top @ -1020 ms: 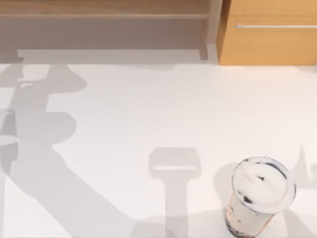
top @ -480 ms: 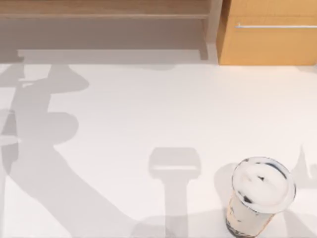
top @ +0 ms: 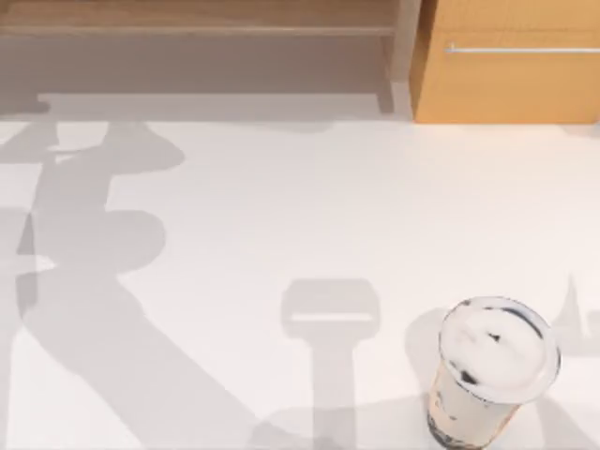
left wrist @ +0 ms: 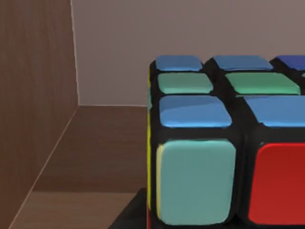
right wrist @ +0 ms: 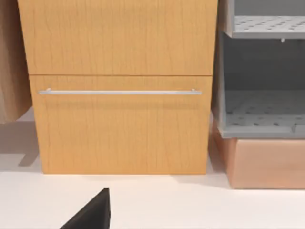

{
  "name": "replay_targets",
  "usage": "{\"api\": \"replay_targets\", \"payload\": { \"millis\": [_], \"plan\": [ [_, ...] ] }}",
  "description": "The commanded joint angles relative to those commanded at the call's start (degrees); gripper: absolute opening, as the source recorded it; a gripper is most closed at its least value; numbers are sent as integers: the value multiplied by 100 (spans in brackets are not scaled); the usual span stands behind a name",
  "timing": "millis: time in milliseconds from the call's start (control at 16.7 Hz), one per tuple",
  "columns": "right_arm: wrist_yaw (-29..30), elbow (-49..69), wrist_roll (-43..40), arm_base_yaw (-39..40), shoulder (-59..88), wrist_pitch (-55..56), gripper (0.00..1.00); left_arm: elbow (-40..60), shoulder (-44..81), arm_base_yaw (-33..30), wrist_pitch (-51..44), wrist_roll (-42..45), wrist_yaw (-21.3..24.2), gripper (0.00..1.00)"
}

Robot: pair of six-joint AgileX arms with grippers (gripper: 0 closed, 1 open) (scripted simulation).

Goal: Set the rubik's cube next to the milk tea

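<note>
**Cube seen close by the left wrist camera; milk tea alone on the table**

Top view: the milk tea (top: 494, 373) stands upright at the right near edge of the white table (top: 281, 216), domed whitish lid up, beige drink visible through the clear wall below it. Arm shadows lie across the table's left half, and another shadow sits just left of the cup. Behind the table at the far right is a light-wood drawer cabinet (top: 511, 80) with a thin metal handle (top: 520, 49); to its left, a darker wooden shelf unit (top: 197, 28).

Left wrist view: the rubik's cube (left wrist: 224, 148) sits very near the lens (blue, green, teal and red squares on black edges, a yellow sliver on one side). It stands inside a brown wooden compartment (left wrist: 43, 119), apparently part of the shelf unit, though that link is not certain. A dark shape touches the cube's lower edge, possibly part of the left gripper; whether the fingers are spread or closed on the cube I cannot tell.

Right wrist view: faces the drawer cabinet front, with grey perforated trays (right wrist: 262, 81) beside it. One dark fingertip (right wrist: 93, 212) of the right gripper shows; its finger state cannot be told.
</note>
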Motion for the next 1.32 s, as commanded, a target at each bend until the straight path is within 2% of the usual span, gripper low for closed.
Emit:
{"api": "replay_targets", "payload": {
  "millis": [180, 420, 960, 1140, 1320],
  "plan": [
    [0, 0, 0, 0, 0, 0, 100, 148, -358, -493, -621, -433, -228, 0],
    [0, 0, 0, 0, 0, 0, 100, 359, -998, -1694, -2121, -1360, -641, 0],
    [0, 0, 0, 0, 0, 0, 100, 435, -1903, -4994, -7304, -3792, -1578, 0],
    [0, 0, 0, 0, 0, 0, 100, 324, -1909, -5909, -8966, -4442, -1788, 0],
    [0, 0, 0, 0, 0, 0, 100, 246, -1857, -6634, -10208, -4935, -1920, 0]
  ]
}}
